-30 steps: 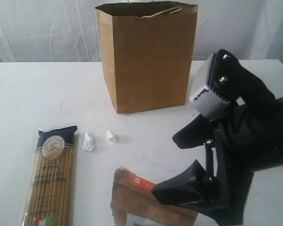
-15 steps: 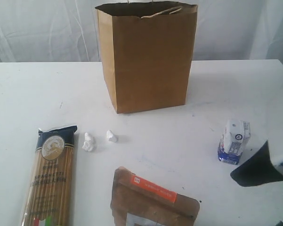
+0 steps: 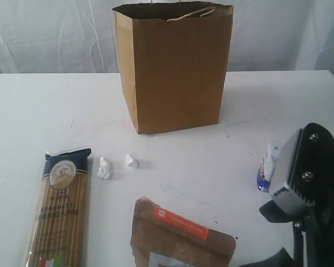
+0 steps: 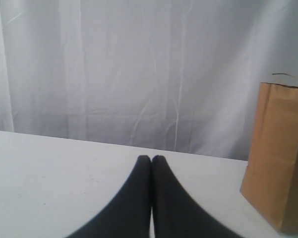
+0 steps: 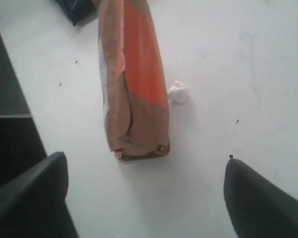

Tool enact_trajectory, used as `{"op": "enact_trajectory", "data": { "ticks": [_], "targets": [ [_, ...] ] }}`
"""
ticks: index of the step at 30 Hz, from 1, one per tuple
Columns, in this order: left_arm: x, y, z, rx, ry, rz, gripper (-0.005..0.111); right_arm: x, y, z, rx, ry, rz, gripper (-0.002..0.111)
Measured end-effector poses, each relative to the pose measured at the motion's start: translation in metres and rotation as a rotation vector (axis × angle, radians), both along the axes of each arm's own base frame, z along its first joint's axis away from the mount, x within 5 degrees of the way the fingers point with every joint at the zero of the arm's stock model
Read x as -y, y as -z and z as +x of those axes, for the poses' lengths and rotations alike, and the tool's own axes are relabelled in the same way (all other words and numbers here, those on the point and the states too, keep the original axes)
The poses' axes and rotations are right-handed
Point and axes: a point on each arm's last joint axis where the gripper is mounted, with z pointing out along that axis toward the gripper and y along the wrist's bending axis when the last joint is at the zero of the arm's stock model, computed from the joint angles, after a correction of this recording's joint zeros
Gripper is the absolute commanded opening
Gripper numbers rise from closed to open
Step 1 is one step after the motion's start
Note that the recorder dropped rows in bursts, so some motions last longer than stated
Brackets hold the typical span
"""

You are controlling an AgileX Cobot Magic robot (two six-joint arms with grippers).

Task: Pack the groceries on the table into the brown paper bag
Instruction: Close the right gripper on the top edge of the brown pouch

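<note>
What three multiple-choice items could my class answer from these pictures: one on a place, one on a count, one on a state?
1. In the exterior view, where on the table is the spaghetti packet?
A near left; B near right; C far middle.
2. How many small white scraps lie on the table?
A one; B two; C four.
3. How is the right gripper?
A open; B shut on a scrap; C shut on the packet.

Key:
1 A, the packet lies along the near left edge.
2 B, two separate scraps show beside the packet.
3 A, its jaws stand wide apart in the wrist view.
</note>
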Motion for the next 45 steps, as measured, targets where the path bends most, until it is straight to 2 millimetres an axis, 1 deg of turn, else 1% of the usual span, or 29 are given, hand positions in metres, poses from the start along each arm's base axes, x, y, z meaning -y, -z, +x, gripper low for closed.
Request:
{"op": "enact_trajectory", "data": {
  "ticks": [4, 10, 14, 18, 27, 30, 37, 45],
  "targets": [
    [-0.003, 0.0, 0.0, 0.003, -0.036, -0.002, 0.0, -0.006, 0.004, 0.008, 0.041, -0.001, 0.052, 0.079],
    [-0.002, 0.0, 0.0, 0.002, -0.023, -0.001, 0.0, -0.019, 0.007, 0.017, 0.111, -0.128, 0.1, 0.079],
    [0.0, 0.0, 0.0, 0.0, -0.001, 0.002, 0.0, -0.025, 0.014, 0.027, 0.126, -0.157, 0.099, 0.079],
    [0.005, 0.0, 0.0, -0.004, 0.05, 0.009, 0.0, -0.03, 0.023, 0.033, 0.085, -0.159, 0.095, 0.079],
    [0.013, 0.001, -0.001, -0.011, 0.145, 0.021, 0.0, -0.042, 0.036, 0.043, -0.002, -0.158, 0.146, 0.079],
    [0.014, 0.001, -0.001, -0.012, 0.153, 0.022, 0.0, -0.044, 0.044, 0.046, -0.034, -0.156, 0.134, 0.079],
    [0.014, 0.001, -0.001, -0.012, 0.157, 0.023, 0.0, -0.048, 0.06, 0.051, -0.081, -0.211, 0.097, 0.079],
    [0.014, 0.001, -0.001, -0.012, 0.157, 0.023, 0.0, -0.052, 0.072, 0.054, -0.109, -0.253, 0.09, 0.079]
  ]
}}
